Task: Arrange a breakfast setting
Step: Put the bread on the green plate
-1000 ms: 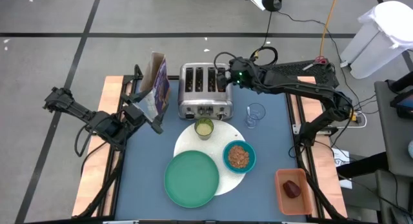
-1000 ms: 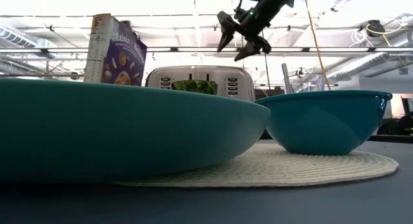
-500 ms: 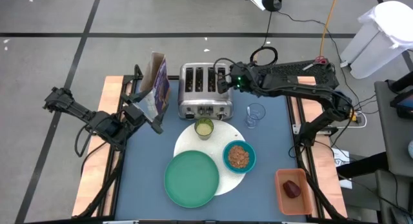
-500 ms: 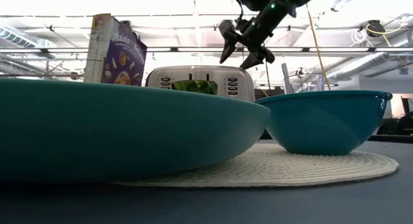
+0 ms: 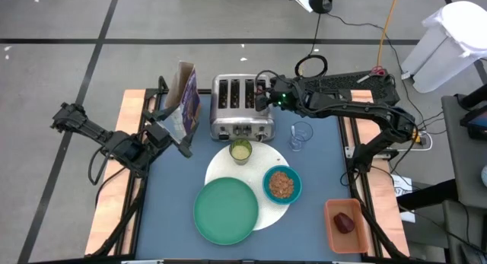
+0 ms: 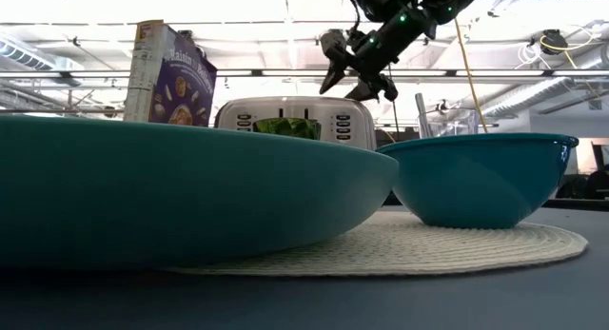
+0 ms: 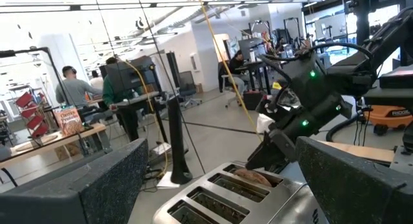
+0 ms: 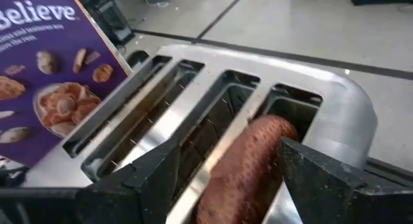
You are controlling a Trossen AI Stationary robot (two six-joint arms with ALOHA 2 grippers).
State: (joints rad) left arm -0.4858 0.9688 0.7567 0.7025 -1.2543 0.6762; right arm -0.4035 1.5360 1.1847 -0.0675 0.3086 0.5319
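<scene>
A brown ring pastry stands on edge in the right-hand slot of the silver toaster, its top sticking out. My right gripper hovers over that slot, open, one finger on each side of the pastry's top. My left gripper waits open at the table's left, beside the cereal box. On the white disc rest a green plate, a teal bowl and a yellow-green cup. A clear glass stands to the right of the toaster. My right gripper comes slanting down from the table's right, its fingers across the top of the pastry that sticks out of the slot. One finger lies close against the pastry's side and a gap shows at the other; whether either touches, I cannot tell.
A dark red fruit lies in an orange tray at the near right corner. The purple cereal box stands upright left of the toaster. People sit at desks in the room beyond the table.
My right gripper has come down toward the toaster's right-hand slot, and its fingers have drawn somewhat closer together around the pastry's top. The pastry has stayed in the slot.
</scene>
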